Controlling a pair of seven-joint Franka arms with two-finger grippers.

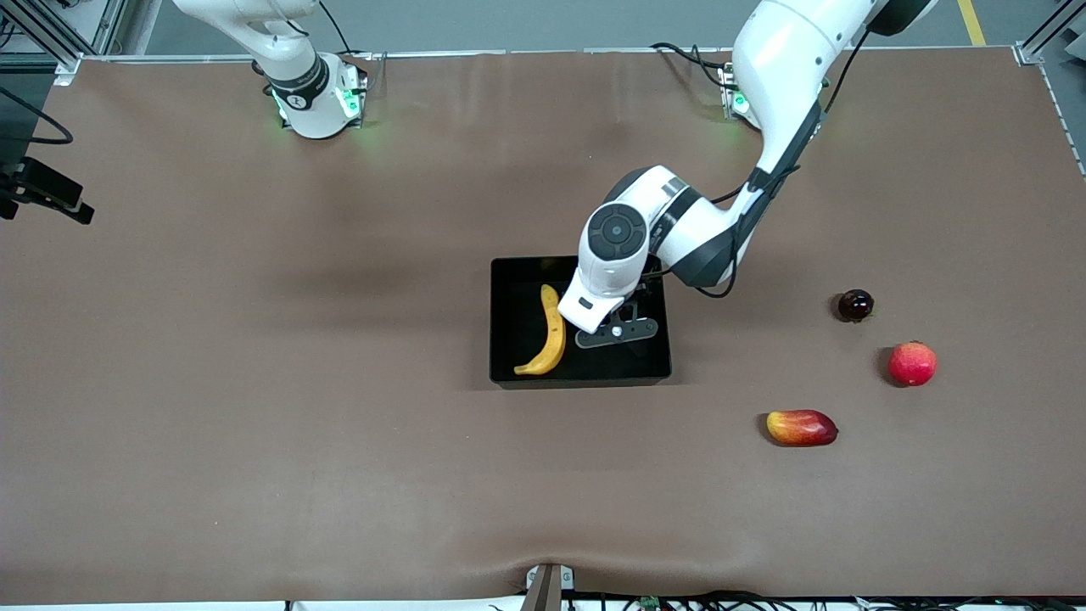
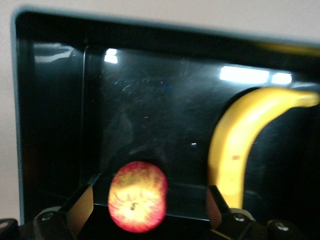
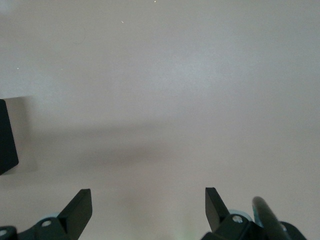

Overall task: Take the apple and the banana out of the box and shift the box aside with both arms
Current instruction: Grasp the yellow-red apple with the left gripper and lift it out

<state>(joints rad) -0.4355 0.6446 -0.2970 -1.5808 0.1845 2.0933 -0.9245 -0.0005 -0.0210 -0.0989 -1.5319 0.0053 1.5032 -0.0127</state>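
There was one black box (image 1: pixel 509 318) on the table, and everything else is counted from it. Inside it lay one banana (image 1: pixel 550 333) and one small apple (image 2: pixel 138 196) streaked red and yellow, so two fruits in the box. Outside the box, toward the left arm's end of the table, three more fruits lay apart from each other: one dark round fruit (image 1: pixel 855 305), one plain red round fruit (image 1: pixel 912 363), and one elongated red-yellow fruit (image 1: pixel 802 428). That made five fruits in all.
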